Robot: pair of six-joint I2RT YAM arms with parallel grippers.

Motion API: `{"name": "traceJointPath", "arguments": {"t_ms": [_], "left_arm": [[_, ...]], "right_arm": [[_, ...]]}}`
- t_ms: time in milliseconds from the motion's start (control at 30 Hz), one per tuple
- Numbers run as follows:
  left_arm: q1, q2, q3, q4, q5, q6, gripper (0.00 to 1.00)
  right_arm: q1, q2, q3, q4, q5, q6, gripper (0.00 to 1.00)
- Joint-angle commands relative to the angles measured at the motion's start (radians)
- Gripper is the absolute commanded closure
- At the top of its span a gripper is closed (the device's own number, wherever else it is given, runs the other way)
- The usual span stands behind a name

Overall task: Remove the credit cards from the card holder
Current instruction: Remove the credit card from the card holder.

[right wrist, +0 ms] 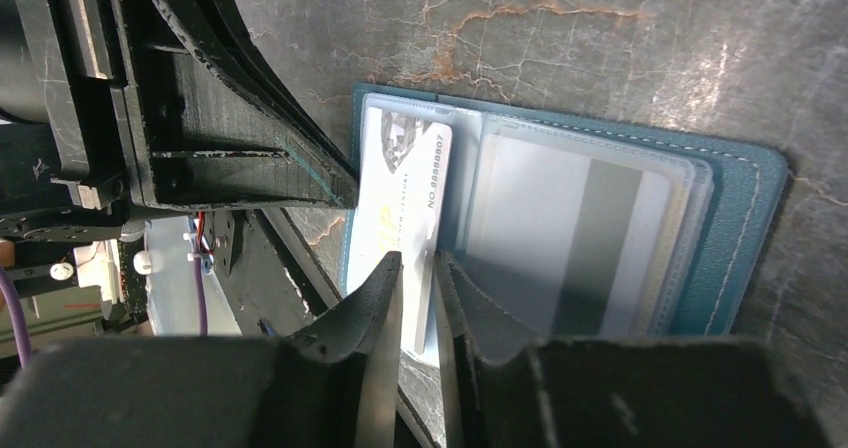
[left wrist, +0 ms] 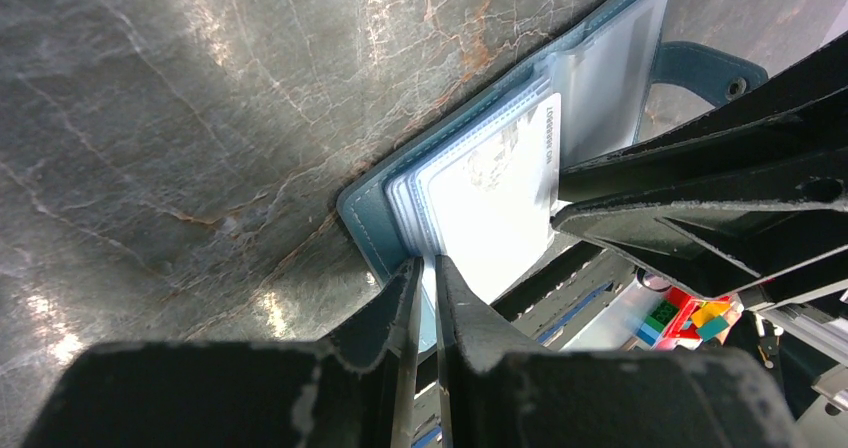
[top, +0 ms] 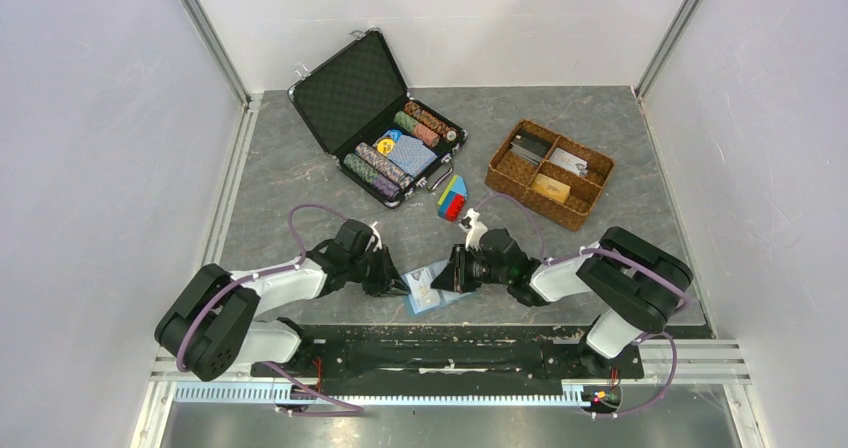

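Observation:
The light-blue card holder [top: 432, 290] lies open near the table's front edge, between both grippers. My left gripper [left wrist: 427, 268] is shut on the edge of the holder [left wrist: 365, 213], by its clear sleeves. A pale credit card [right wrist: 400, 178] with a printed number sticks partly out of a pocket. My right gripper [right wrist: 418, 263] has its jaws narrowly apart around that card's near end; whether the pads press it does not show. A greyish credit card [right wrist: 580, 228] sits inside a clear sleeve of the holder [right wrist: 750, 198]. From above, the left gripper [top: 398, 286] and right gripper [top: 452, 273] nearly meet.
An open black chip case [top: 385, 118] stands at the back centre. A brown wicker tray [top: 550, 173] holding cards is at the back right. Small coloured blocks [top: 452, 200] lie just behind the grippers. The table's front rail [top: 450, 333] runs close below the holder.

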Motion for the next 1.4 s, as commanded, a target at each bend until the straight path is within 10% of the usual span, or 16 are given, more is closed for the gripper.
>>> {"name": "traceJointPath", "arguments": {"t_ms": [0,133,1367], "left_arm": [[-0.004,0.042,-0.024,-0.054,-0.099,0.013,0.82],[-0.003,0.05,-0.021,-0.054,-0.1,0.015,0.82],[-0.003,0.0,0.1,-0.204,-0.156,0.071,0.71]], "right_arm": [[-0.007,0.01,-0.018,0.101,-0.03,0.029,0.84],[-0.018,0.003,-0.03,0.115,-0.034,0.026,1.0],[-0.126,-0.308,-0.2,-0.052,0.011,-0.064,1.0]]}}
